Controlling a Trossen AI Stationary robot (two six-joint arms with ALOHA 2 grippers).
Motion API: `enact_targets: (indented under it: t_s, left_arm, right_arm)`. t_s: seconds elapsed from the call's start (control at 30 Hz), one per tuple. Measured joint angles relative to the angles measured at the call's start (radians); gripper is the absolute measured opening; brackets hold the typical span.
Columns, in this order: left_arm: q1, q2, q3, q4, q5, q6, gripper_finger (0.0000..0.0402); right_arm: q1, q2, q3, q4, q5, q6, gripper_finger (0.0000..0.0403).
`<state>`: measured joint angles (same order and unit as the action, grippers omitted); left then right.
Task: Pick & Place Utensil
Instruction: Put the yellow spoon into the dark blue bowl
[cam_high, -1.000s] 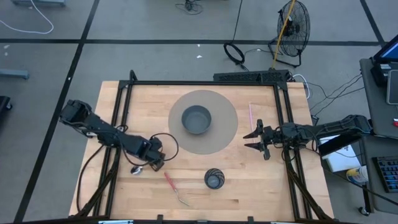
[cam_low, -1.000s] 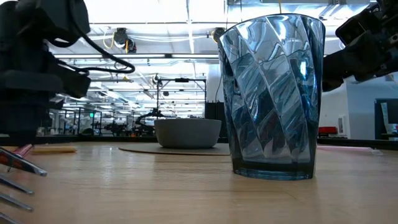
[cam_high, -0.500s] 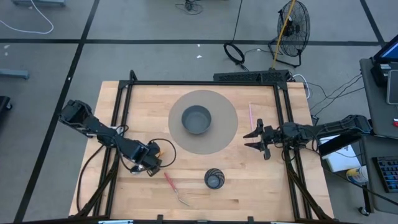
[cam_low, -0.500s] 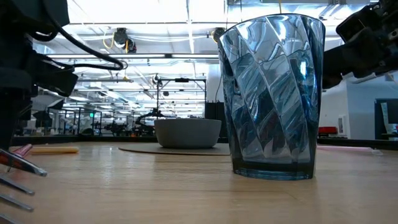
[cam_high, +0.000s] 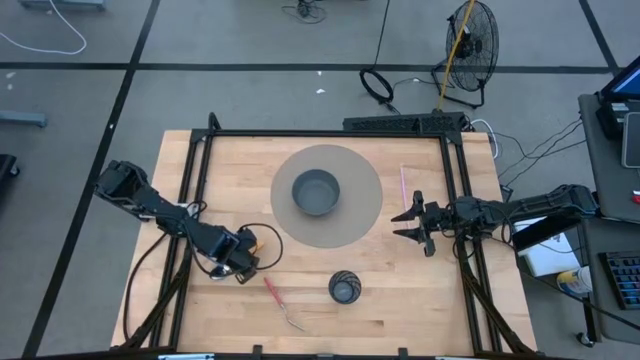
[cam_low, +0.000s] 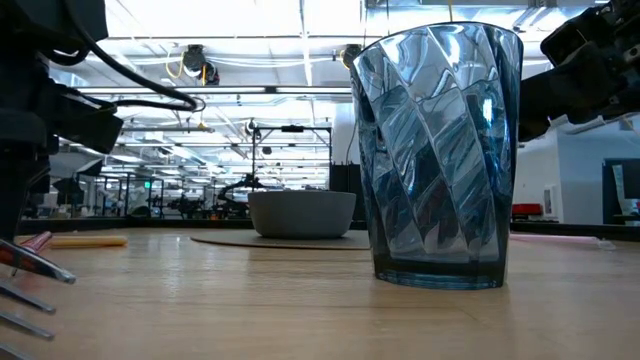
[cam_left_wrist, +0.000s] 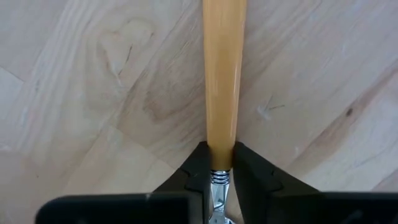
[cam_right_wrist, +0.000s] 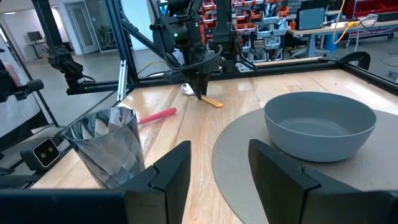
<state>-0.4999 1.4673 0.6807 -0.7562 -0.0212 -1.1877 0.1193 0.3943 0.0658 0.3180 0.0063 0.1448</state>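
A spoon with a yellow-orange handle (cam_left_wrist: 224, 74) and a metal bowl (cam_right_wrist: 188, 89) lies flat on the wooden table near its left side. My left gripper (cam_high: 240, 264) stands over it, pointing down, shut on it (cam_left_wrist: 217, 168). My right gripper (cam_high: 412, 222) hovers open above the table's right part, beside the grey mat (cam_high: 365, 215), touching nothing. In the right wrist view its fingers (cam_right_wrist: 177, 171) frame the scene and the left gripper (cam_right_wrist: 200, 93) shows farther off. My left gripper pinches the spoon between its two fingers (cam_left_wrist: 194, 171) where the yellow handle ends and the metal neck (cam_left_wrist: 217, 177) begins. It comes from above, pointing down, fingers across the handle. The spoon lies flat on the table, the handle (cam_left_wrist: 224, 93) running away from the fingers.
A grey bowl (cam_high: 316, 191) sits on the round grey mat at mid-table. A ribbed blue glass (cam_high: 343, 288) stands toward the near edge, with a red-handled fork (cam_high: 275, 294) lying left of it. A thin pink stick (cam_high: 403, 185) lies right of the mat. Black frame rails (cam_high: 200, 180) border the table.
My left gripper has closed on the spoon, shifting only slightly. The spoon, glass, fork and bowl stay in place.
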Motion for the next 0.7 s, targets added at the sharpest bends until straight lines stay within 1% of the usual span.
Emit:
enact_targets:
  t_s: [0.1,0.23,0.4,0.7]
  left_arm:
    - [0.0,0.0,0.0,0.002,-0.017,0.001,0.0058]
    - [0.0,0.0,0.0,0.01,-0.046,-0.005,0.0041]
    - [0.0,0.001,-0.001,0.031,-0.07,-0.013,0.0041]
    - [0.004,0.003,-0.004,0.079,-0.209,-0.034,0.0044]
  right_arm:
    - [0.0,0.0,0.0,0.0,0.0,0.0,0.0155]
    - [0.0,0.0,0.0,0.0,0.0,0.0,0.0155]
    - [0.0,0.0,0.0,0.0,0.0,0.0,0.0155]
    - [0.0,0.0,0.0,0.0,0.0,0.0,0.0155]
